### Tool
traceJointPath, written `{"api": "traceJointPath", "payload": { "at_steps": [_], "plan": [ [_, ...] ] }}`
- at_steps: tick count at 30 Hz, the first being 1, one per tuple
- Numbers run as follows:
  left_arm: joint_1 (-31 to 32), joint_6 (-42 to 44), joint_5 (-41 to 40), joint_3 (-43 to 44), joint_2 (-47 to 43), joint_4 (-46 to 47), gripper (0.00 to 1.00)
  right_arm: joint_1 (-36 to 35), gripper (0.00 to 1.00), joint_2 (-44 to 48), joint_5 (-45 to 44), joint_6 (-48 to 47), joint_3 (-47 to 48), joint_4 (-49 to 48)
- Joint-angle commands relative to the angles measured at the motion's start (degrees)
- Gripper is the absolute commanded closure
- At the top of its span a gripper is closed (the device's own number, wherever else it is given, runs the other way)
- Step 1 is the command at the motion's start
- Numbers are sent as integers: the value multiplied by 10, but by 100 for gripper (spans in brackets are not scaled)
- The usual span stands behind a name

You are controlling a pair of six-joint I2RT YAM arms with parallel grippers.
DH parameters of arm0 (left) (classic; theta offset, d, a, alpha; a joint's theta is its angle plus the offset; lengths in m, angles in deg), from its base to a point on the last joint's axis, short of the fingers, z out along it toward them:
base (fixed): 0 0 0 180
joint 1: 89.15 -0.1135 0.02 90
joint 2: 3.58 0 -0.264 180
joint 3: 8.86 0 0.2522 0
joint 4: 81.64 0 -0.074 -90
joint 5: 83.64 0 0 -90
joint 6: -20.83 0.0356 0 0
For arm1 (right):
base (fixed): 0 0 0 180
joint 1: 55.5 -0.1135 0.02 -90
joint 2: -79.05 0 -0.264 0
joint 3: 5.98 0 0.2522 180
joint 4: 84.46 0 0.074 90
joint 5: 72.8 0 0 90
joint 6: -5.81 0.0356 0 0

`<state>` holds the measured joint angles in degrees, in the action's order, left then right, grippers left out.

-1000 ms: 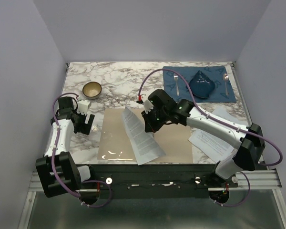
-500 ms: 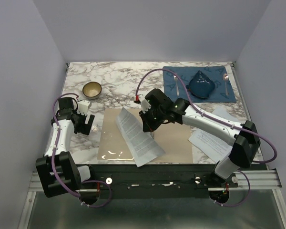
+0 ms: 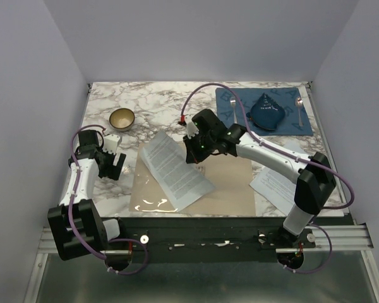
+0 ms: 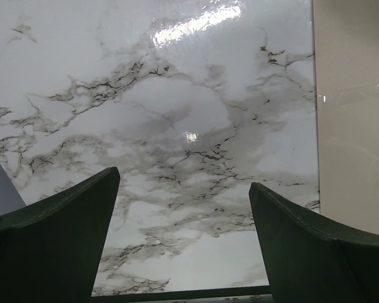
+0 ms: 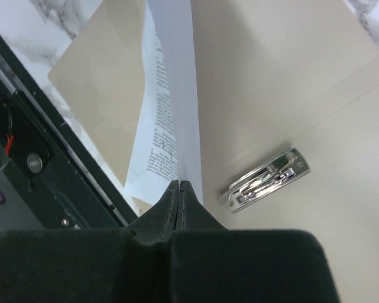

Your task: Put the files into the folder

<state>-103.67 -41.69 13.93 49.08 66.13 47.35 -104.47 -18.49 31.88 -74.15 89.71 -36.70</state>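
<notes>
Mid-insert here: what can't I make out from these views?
Held sheet: its print is too small in the top view, edge-on in the right wrist view.
Metal clip: only partly visible just below the right gripper in the top view.
Spare sheets: right arm covers them partly; count unclear.
Folder: only an edge strip shows in the left wrist view.

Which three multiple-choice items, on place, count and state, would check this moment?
1. Where on the table is the bowl? A far left; B far right; C near edge.
2. How many utensils lie on the blue placemat? A one; B two; C four.
3. The right jaws are: A open above the table; B shut on a paper sheet; C shut on a metal clip.
Key: A, the top view shows it far left; B, one each side of the napkin; B, the wrist view shows them pinching the sheet's edge.
</notes>
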Motion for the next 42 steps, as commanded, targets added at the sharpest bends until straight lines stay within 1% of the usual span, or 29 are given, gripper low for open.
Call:
{"api": "traceJointPath", "payload": {
  "at_steps": [1, 13, 18, 23, 27, 32, 34, 38, 42],
  "plan": [
    [-2, 24, 6, -5, 3, 3, 1, 18, 99, -13, -4, 25, 16, -51],
    [-2, 26, 5, 0, 2, 2, 1, 17, 99, -25, 38, 81, -32, -130],
    [-2, 28, 5, -1, 2, -1, 1, 18, 99, -9, 40, 121, -79, -179],
    [-2, 30, 6, -8, -1, 1, 1, 18, 99, 21, 6, 174, -151, -251],
    [-2, 30, 3, -9, -2, -3, 1, 18, 99, 33, -23, 223, -192, -298],
    [-2, 35, -2, -11, -5, -4, 1, 18, 99, 37, -47, 262, -222, -350],
    [-2, 35, -2, -12, -7, -4, 1, 18, 99, 34, -58, 277, -230, -362],
    [-2, 33, -1, -14, -11, -6, 1, 17, 99, 17, -76, 287, -215, -365],
    [-2, 35, -3, -10, -14, -12, 1, 17, 100, 1, -65, 292, -196, -365]
  ]
}}
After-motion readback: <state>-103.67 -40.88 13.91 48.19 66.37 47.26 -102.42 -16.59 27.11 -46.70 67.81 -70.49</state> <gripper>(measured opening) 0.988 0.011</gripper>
